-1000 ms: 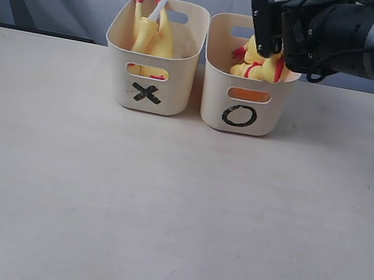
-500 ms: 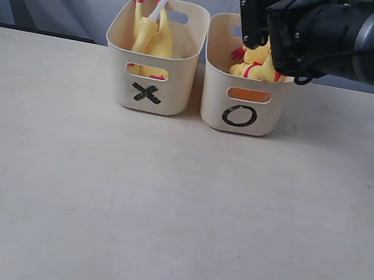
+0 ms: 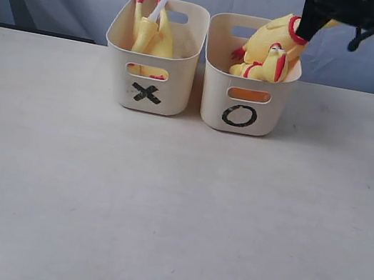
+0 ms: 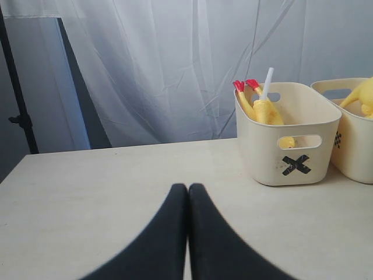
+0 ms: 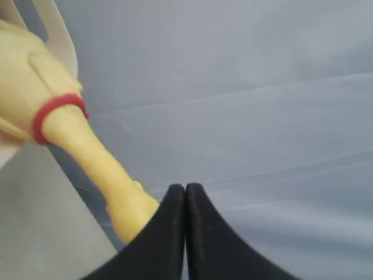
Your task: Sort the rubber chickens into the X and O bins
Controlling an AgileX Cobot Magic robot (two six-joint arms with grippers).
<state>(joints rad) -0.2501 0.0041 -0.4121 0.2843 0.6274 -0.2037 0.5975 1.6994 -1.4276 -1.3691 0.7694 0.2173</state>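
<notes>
Yellow rubber chicken (image 3: 271, 40) leans out of the O bin (image 3: 213, 94), its neck sticking out behind the right gripper (image 5: 185, 189) above, whose jaws meet, seemingly on nothing. The left gripper (image 4: 187, 188), well apart from that bin, is clenched empty.

The gripper (image 5: 185, 188) has its two black fingers pressed tight together, and a yellow chicken (image 5: 87, 149) with a red band (image 5: 55, 114) round its long neck ends right beside one finger, maybe touching it, with a blue curtain (image 5: 262, 87) behind.
</notes>
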